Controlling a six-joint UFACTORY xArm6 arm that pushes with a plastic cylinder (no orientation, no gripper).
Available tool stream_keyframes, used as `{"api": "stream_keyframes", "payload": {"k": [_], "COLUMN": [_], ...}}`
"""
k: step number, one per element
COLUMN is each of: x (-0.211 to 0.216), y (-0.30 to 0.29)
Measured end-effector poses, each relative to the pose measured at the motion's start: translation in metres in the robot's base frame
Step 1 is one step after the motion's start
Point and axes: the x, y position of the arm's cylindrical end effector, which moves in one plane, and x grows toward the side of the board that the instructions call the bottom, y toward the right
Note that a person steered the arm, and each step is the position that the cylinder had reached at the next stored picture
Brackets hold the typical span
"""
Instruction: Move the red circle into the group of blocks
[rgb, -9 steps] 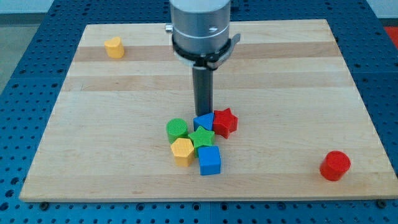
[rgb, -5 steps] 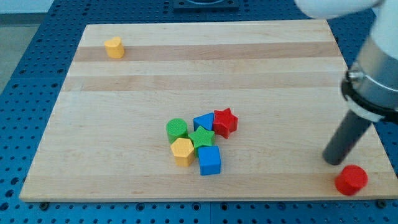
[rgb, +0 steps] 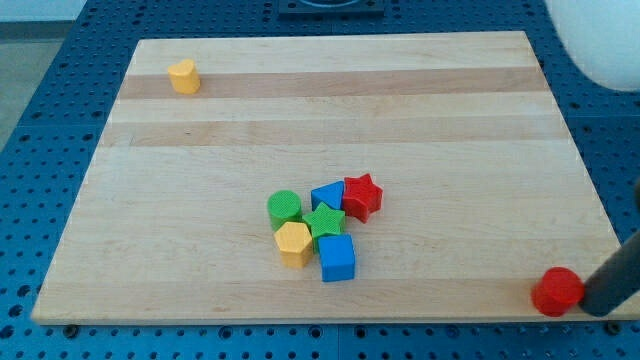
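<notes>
The red circle (rgb: 557, 291) lies near the board's bottom right corner, far to the right of the group. My tip (rgb: 596, 309) is at the view's right edge, just right of the red circle and touching or almost touching it. The group sits at the board's lower middle: a green circle (rgb: 285, 208), a blue block (rgb: 326, 196), a red star (rgb: 362, 195), a green star (rgb: 324, 222), a yellow hexagon (rgb: 293, 242) and a blue cube (rgb: 337, 257).
A lone yellow block (rgb: 183, 75) sits at the board's top left. The wooden board (rgb: 200, 150) lies on a blue perforated table. The arm's white body (rgb: 600, 40) shows at the top right.
My tip moved from behind the group to the board's right, then to the right of the red circle. The red circle shifted right and down, then slightly back left.
</notes>
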Motion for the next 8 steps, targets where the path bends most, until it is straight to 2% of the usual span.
{"api": "stream_keyframes", "payload": {"k": [2, 7, 8], "x": [-0.001, -0.019, -0.017], "y": [-0.055, -0.135, -0.129]}}
